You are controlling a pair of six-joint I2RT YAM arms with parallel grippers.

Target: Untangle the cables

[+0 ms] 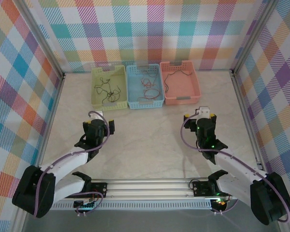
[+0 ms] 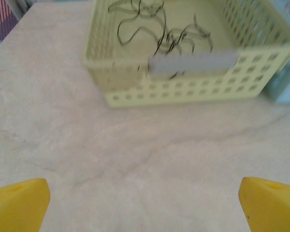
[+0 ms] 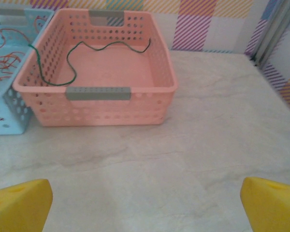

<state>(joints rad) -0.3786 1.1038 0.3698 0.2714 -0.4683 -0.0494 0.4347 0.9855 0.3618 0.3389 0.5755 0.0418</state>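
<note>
The cables lie sorted in three baskets at the back of the table. Thin black cables (image 1: 108, 90) (image 2: 159, 36) curl in the light green basket (image 1: 95, 92) (image 2: 183, 89). Red and orange cables (image 1: 147, 89) (image 3: 5, 60) lie in the blue basket (image 1: 145, 105) (image 3: 9, 116). A single green cable (image 1: 167, 83) (image 3: 111, 43) snakes across the pink basket (image 1: 181, 100) (image 3: 96, 111). My left gripper (image 1: 102, 120) (image 2: 145, 205) is open and empty over bare table, short of the green basket. In front of the pink basket my right gripper (image 1: 201, 116) (image 3: 146, 207) is open too, holding nothing.
The baskets stand side by side against the back wall. Plaid walls with metal corner posts (image 1: 241, 92) close the table on three sides. A metal rail (image 1: 150, 186) carrying both arm bases runs along the near edge. Bare marble table (image 1: 150, 140) lies between the grippers.
</note>
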